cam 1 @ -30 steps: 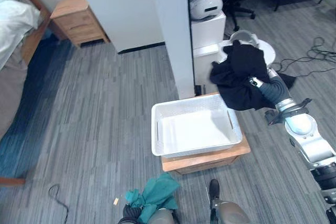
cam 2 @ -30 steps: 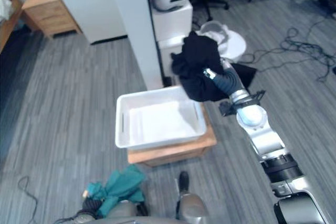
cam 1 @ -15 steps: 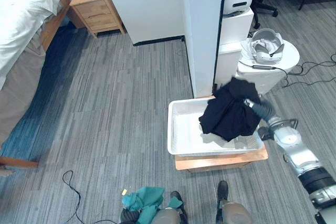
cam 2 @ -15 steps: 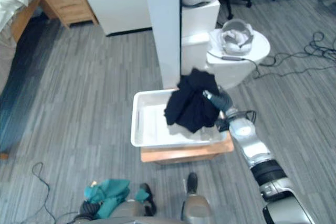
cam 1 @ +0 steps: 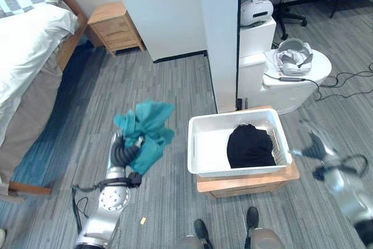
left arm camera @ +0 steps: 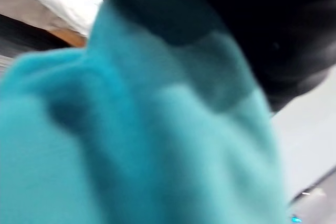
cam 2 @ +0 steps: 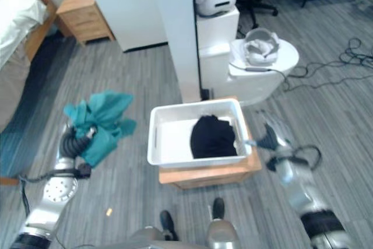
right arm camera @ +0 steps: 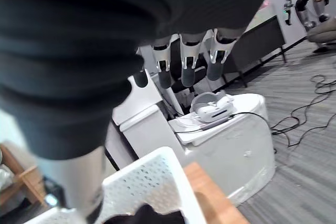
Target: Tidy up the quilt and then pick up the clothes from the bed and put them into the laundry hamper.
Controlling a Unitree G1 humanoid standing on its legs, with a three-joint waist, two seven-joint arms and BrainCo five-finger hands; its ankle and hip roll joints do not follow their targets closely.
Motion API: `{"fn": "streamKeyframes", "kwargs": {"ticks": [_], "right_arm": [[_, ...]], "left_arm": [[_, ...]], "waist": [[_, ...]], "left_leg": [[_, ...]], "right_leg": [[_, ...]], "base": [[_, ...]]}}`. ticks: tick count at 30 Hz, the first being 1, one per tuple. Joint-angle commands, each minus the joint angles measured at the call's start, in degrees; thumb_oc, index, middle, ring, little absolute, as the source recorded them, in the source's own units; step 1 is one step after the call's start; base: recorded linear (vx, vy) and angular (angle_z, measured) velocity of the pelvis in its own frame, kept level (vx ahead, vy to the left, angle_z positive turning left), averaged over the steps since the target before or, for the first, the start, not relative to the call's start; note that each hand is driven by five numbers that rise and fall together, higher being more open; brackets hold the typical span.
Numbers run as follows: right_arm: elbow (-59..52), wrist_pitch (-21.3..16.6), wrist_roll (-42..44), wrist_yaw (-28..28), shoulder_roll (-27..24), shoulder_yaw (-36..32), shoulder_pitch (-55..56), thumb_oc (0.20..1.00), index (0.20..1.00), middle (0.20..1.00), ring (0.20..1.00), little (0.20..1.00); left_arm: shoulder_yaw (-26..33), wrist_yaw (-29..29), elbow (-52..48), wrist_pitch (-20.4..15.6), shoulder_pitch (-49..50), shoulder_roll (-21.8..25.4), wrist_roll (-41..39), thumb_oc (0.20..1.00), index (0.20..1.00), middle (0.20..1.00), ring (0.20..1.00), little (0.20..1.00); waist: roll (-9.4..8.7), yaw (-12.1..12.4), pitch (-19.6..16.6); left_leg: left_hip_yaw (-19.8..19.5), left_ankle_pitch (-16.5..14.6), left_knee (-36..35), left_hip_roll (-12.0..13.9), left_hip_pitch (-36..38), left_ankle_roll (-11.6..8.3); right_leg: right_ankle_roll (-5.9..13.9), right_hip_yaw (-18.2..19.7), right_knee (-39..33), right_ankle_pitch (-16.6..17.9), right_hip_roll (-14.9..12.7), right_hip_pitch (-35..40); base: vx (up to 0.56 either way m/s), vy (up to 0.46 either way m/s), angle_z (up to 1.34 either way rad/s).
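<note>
We grip the teal shirt [cam 1: 145,134] in our left hand [cam 1: 125,147]; our right hand [right arm camera: 181,56], fingers straight, hangs right of the hamper [cam 1: 201,161] holding the black garment [cam 1: 249,147].

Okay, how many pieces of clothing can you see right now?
2. A black garment lies inside the white hamper, and a teal garment is bunched in the left hand, held up to the hamper's left. Nothing is hidden beneath the black one.
</note>
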Motion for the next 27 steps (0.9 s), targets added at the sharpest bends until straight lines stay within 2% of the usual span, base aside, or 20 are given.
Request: {"fn": "streamKeyframes", "kwargs": {"ticks": [1, 4, 5, 6, 7, 8, 9, 10, 14, 15, 16, 21, 27], "right_arm": [[0.7, -0.3, -0.9, -3.7, 1.2, 0.0, -0.5, 1.000, 1.000, 1.000, 1.000, 1.000], [0.4, -0.2, 0.1, -3.1, 2.2, -1.5, 3.1, 1.000, 1.000, 1.000, 1.000, 1.000], [0.3, -0.2, 0.1, -3.1, 2.2, -1.6, 3.1, 1.000, 1.000, 1.000, 1.000, 1.000], [0.4, -0.3, 0.5, -3.1, 2.6, -1.8, 4.6, 1.000, 1.000, 1.000, 1.000, 1.000], [0.4, -0.3, 0.5, -3.0, 2.6, -1.9, 4.6, 1.000, 1.000, 1.000, 1.000, 1.000], [0.7, -0.3, 1.0, -3.0, 2.9, -1.3, 5.1, 1.000, 1.000, 1.000, 1.000, 1.000], [0.6, -0.3, 1.0, -3.0, 2.9, -1.3, 5.1, 1.000, 1.000, 1.000, 1.000, 1.000], [0.8, -0.2, 1.2, -2.9, 2.9, -0.7, 5.2, 1.000, 1.000, 1.000, 1.000, 1.000], [1.2, 0.2, 1.1, -3.1, 3.2, 0.4, 5.2, 1.000, 1.000, 1.000, 1.000, 1.000], [1.9, 0.4, 1.4, -3.1, 3.8, 1.5, 5.0, 1.000, 1.000, 1.000, 1.000, 1.000], [2.6, 0.5, 1.6, -3.2, 4.0, 2.1, 4.6, 1.000, 1.000, 1.000, 1.000, 1.000], [6.2, 1.0, 1.7, -3.6, 4.8, 4.8, 2.9, 1.000, 1.000, 1.000, 1.000, 1.000], [10.3, 1.6, 2.9, -2.9, 6.3, 6.5, 1.9, 1.000, 1.000, 1.000, 1.000, 1.000]], "left_arm": [[1.5, 1.0, -0.2, -4.5, -4.0, 1.3, -0.3, 0.200, 0.200, 0.200, 0.200, 0.200], [-1.4, 0.4, 1.8, -3.2, -7.1, -0.2, 1.1, 0.200, 0.200, 0.200, 0.200, 0.200], [-1.5, 0.4, 2.0, -3.2, -7.2, -0.2, 1.1, 0.200, 0.200, 0.200, 0.200, 0.200], [-4.0, 0.0, 4.4, -2.1, -9.5, -1.4, 2.4, 0.200, 0.200, 0.200, 0.200, 0.200], [-4.1, 0.1, 4.6, -2.2, -9.7, -1.5, 2.5, 0.200, 0.200, 0.200, 0.200, 0.200], [-7.0, -0.1, 7.8, -1.0, -12.3, -2.7, 3.3, 0.200, 0.200, 0.200, 0.200, 0.200], [-7.0, -0.1, 8.0, -1.1, -12.6, -2.8, 3.3, 0.200, 0.200, 0.200, 0.200, 0.200], [-9.5, -0.3, 11.8, 0.1, -15.2, -3.6, 4.8, 0.200, 0.200, 0.200, 0.200, 0.200], [-13.4, 0.2, 19.5, 1.7, -18.7, -6.0, 7.1, 0.200, 0.200, 0.200, 0.200, 0.200], [-15.5, 0.2, 24.5, 3.0, -19.8, -7.0, 9.0, 0.645, 0.645, 0.645, 0.645, 0.645], [-16.4, 0.3, 27.2, 3.5, -20.7, -7.4, 9.6, 1.000, 1.000, 1.000, 1.000, 1.000], [-16.8, 0.9, 35.7, 4.5, -21.4, -9.2, 8.5, 1.000, 1.000, 1.000, 1.000, 1.000], [-11.6, 1.3, 34.8, 3.2, -17.7, -7.1, 2.6, 1.000, 1.000, 1.000, 1.000, 1.000]], "waist": [[-4.78, -3.8, -2.8], [-4.70, -6.2, -2.7], [-4.66, -6.1, -2.6], [-4.58, -7.7, -2.3], [-4.54, -7.5, -2.3], [-4.48, -9.0, -1.8], [-4.44, -8.9, -1.8], [-4.45, -10.1, -1.2], [-4.51, -11.4, 0.0], [-4.48, -11.9, 0.5], [-4.47, -12.1, 0.7], [-4.27, -11.9, 0.5], [-4.50, -11.1, -0.2]], "left_leg": [[-0.3, -4.4, -0.3, 3.1, 3.5, -4.65], [1.4, -4.8, -0.3, 3.1, 4.3, -4.49], [1.5, -4.6, -0.3, 3.2, 4.2, -4.48], [2.5, -5.0, -0.3, 3.1, 4.7, -4.44], [2.6, -4.7, -0.3, 3.1, 4.5, -4.43], [3.5, -5.1, -0.3, 3.1, 4.7, -4.37], [3.6, -4.9, -0.3, 3.2, 4.6, -4.37], [4.4, -5.1, -0.3, 3.0, 4.4, -4.39], [5.4, -5.0, -0.3, 3.1, 3.7, -4.38], [5.8, -5.0, -0.3, 3.1, 3.1, -4.40], [6.0, -4.9, -0.3, 3.1, 2.8, -4.40], [6.2, -4.7, -0.3, 3.3, 2.2, -4.57], [5.5, -4.6, -0.3, 3.5, 3.3, -4.91]], "right_leg": [[6.07, 3.4, 0.5, -12.3, -2.6, 5.0], [6.08, 4.9, 0.3, -12.1, -2.4, 4.5], [5.99, 5.0, 0.3, -11.8, -2.3, 4.3], [6.12, 5.9, 0.3, -11.9, -2.3, 4.1], [6.01, 5.9, 0.3, -11.7, -2.2, 3.9], [6.22, 6.8, 0.3, -11.7, -2.2, 3.4], [6.11, 6.9, 0.3, -11.4, -2.2, 3.2], [6.40, 7.7, 0.4, -11.4, -2.2, 2.4], [6.56, 8.5, 0.7, -11.1, -2.1, 0.9], [6.61, 8.8, 0.7, -10.9, -2.2, 0.0], [6.65, 9.0, 0.7, -10.7, -2.2, -0.4], [6.58, 9.0, 0.4, -10.6, -2.2, -0.7], [6.18, 8.8, 0.5, -11.0, -2.0, 1.0]], "base": [[0.01, 0.019, -0.31], [0.01, 0.018, -0.48], [0.02, 0.023, -0.33], [-0.01, 0.013, -0.25], [0.01, 0.032, -0.31], [-0.02, 0.004, -0.36], [-0.02, 0.027, -0.36], [-0.02, 0.013, -0.34], [-0.03, 0.011, -0.26], [-0.03, -0.007, -0.16], [-0.04, -0.011, -0.21], [-0.01, -0.002, -0.08], [0.00, -0.018, 0.06]]}}
